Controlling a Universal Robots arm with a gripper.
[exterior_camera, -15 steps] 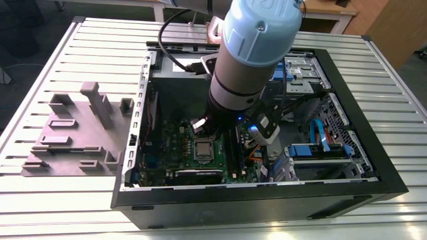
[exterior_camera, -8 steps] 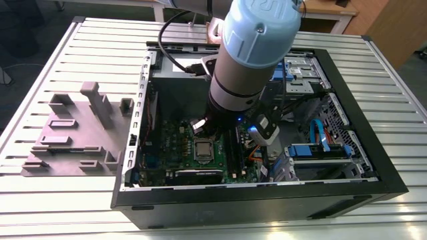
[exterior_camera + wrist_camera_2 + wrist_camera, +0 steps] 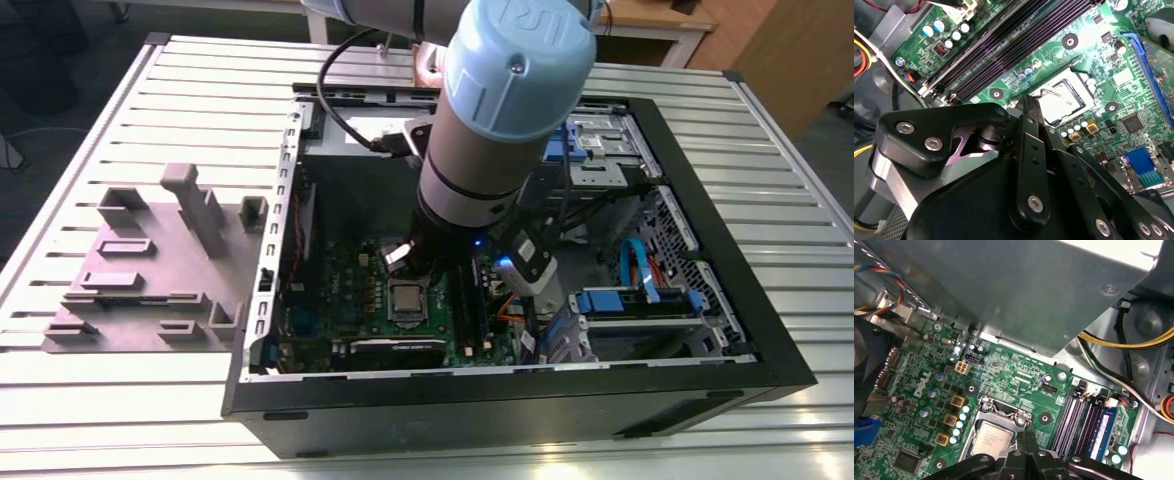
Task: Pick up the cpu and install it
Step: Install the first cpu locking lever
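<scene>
My black two-finger gripper (image 3: 1024,440) hangs inside open black computer case (image 3: 747,300), just above green motherboard (image 3: 1004,370). Fingertips pressed together, holding nothing. Small flat square silver-grey cpu (image 3: 993,438) sits in metal socket frame (image 3: 999,407), just beside my fingertips; seen also in exterior view (image 3: 406,297).

You see the arm (image 3: 467,170), a silver-grey tube capped by a pale blue joint cover with raised lettering, a black cable looping beside it, and the gripper (image 3: 1026,112), built of matte black linkage bars pinned with round silver screws around a metal hub.
</scene>
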